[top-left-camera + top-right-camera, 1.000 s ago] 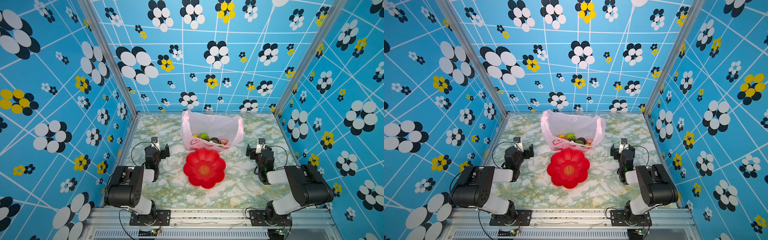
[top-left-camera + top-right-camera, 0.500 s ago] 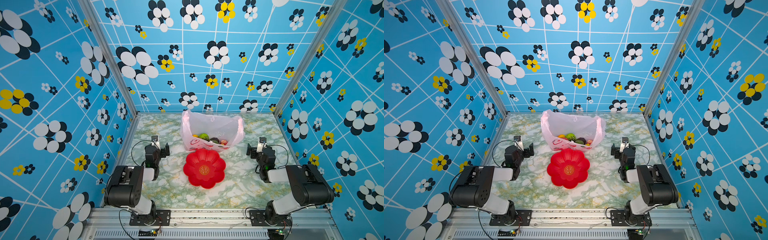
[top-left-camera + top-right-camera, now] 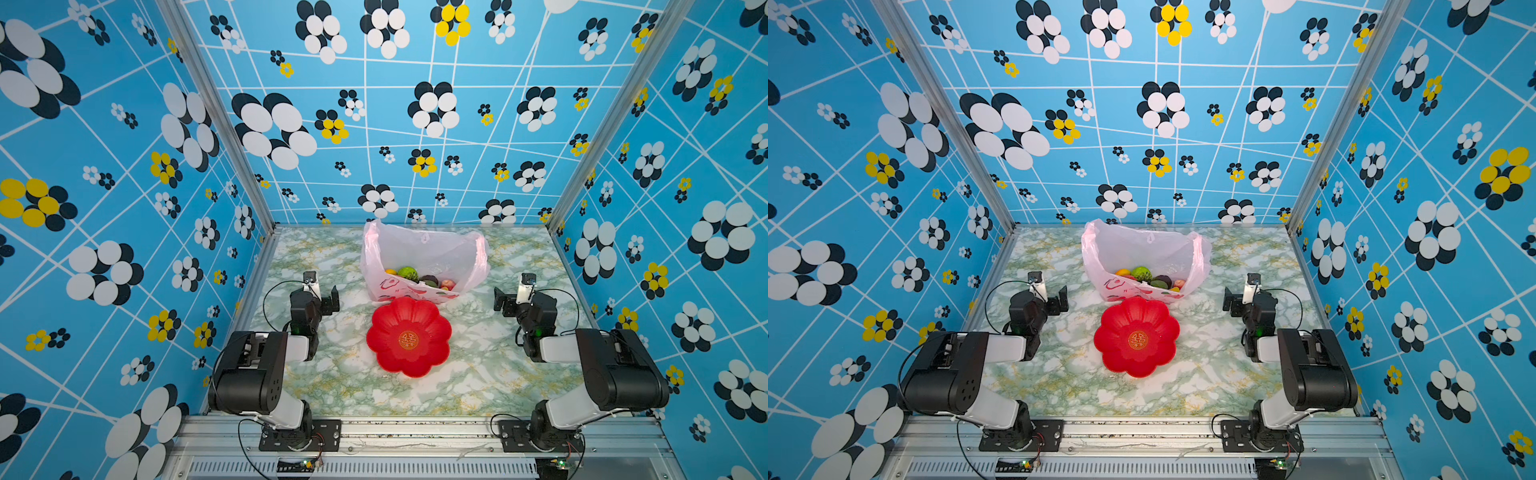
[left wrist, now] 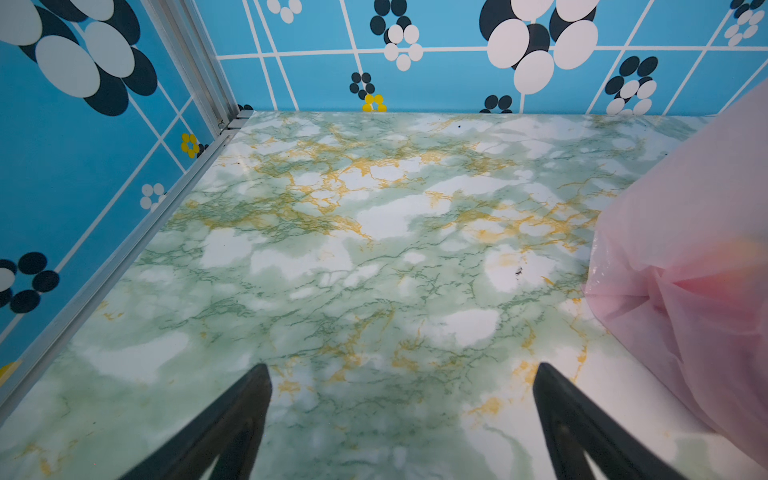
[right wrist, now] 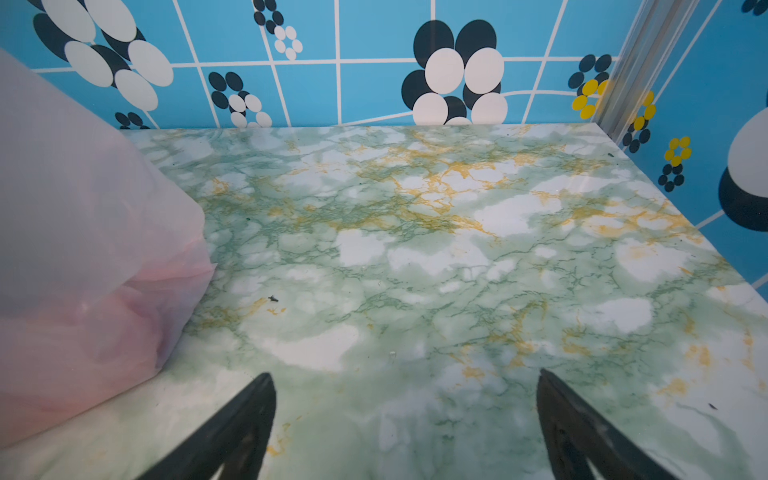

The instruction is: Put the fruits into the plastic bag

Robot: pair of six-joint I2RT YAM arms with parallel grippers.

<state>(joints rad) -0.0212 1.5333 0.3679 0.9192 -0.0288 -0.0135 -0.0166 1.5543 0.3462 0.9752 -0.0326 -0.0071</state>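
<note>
Fruits [image 3: 419, 277] sit inside the plastic bag [image 3: 428, 249], twelve o'clock of the red plate [image 3: 386, 332]. My left gripper [image 4: 401, 374] and right gripper [image 5: 405, 378] gape empty at nine and three; nudging the floppy bag could spill them.

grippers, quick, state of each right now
left gripper: open, fingers spread wide, holding nothing
right gripper: open, fingers spread wide, holding nothing

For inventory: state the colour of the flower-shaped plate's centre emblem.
Gold emblem on the red flower-shaped plastic plate, clearest in a top view.
</note>
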